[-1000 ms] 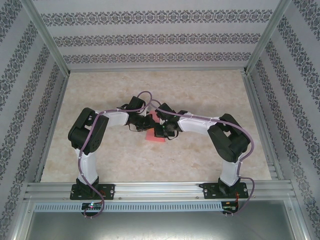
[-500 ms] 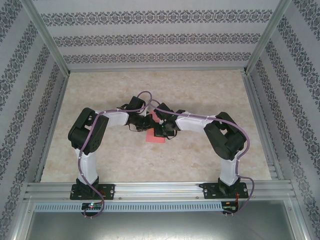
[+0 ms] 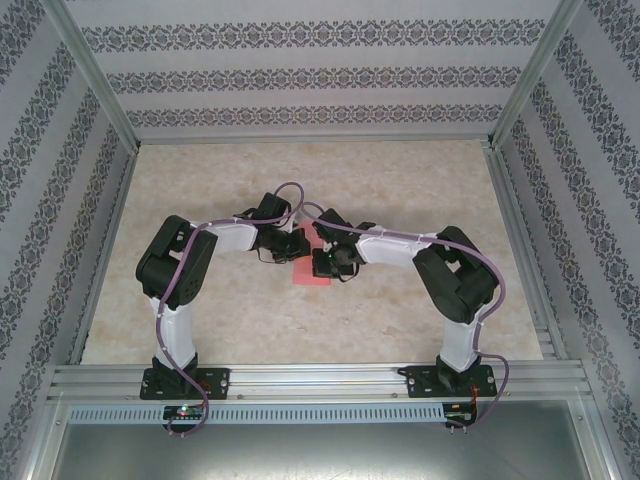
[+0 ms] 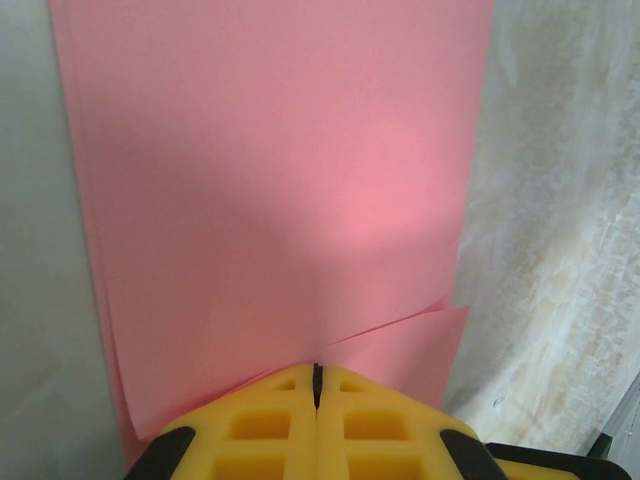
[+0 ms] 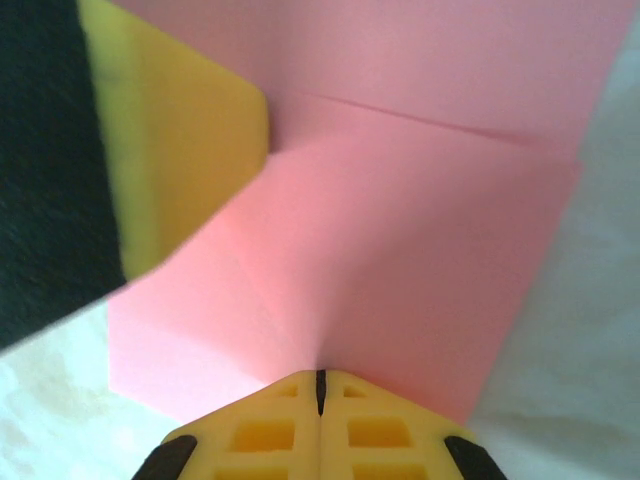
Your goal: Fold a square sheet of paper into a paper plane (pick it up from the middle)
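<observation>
The salmon-pink sheet of paper (image 3: 310, 276) lies folded into layers at the table's middle, partly under both grippers. In the left wrist view the paper (image 4: 280, 180) stretches away from my left gripper (image 4: 317, 372), and a loose flap edge runs right from the tips. The left gripper's yellow fingers are pressed together on the paper's near edge, which puckers there. My right gripper (image 5: 320, 378) is likewise shut on the paper (image 5: 400, 250), which creases toward its tips. The left gripper's yellow finger (image 5: 180, 130) sits at the paper's far left. From above, the left gripper (image 3: 298, 245) and the right gripper (image 3: 322, 262) meet over the sheet.
The marble-patterned table (image 3: 400, 190) is ringed by aluminium frame rails (image 3: 310, 378) and patterned walls (image 3: 300, 70). Both arms bend inward from their bases, with purple cables looping over the wrists above the paper.
The right wrist swung slightly right and toward the front. A pink flap that stood up between the grippers half a second ago has come down. The left arm barely moved.
</observation>
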`<action>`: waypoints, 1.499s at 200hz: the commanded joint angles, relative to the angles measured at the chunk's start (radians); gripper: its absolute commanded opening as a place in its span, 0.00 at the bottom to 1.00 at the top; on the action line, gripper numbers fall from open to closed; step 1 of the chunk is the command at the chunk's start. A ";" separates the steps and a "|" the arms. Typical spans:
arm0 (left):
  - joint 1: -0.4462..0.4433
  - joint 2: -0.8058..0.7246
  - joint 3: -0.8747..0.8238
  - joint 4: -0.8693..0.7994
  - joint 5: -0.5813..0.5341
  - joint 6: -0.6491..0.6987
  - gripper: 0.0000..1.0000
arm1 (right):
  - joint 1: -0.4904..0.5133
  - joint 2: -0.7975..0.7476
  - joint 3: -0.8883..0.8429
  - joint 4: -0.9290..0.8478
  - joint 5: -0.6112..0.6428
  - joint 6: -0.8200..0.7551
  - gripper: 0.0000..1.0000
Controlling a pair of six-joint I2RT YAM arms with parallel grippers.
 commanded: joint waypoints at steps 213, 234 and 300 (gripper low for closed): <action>0.010 0.058 -0.047 -0.140 -0.074 0.005 0.00 | -0.035 -0.053 -0.103 0.153 -0.078 0.034 0.00; 0.011 0.047 -0.035 -0.140 -0.064 0.013 0.00 | -0.042 -0.055 -0.137 0.148 -0.073 0.030 0.00; -0.022 -0.073 -0.050 0.016 0.020 -0.029 0.06 | -0.051 -0.029 -0.185 0.162 -0.086 0.036 0.00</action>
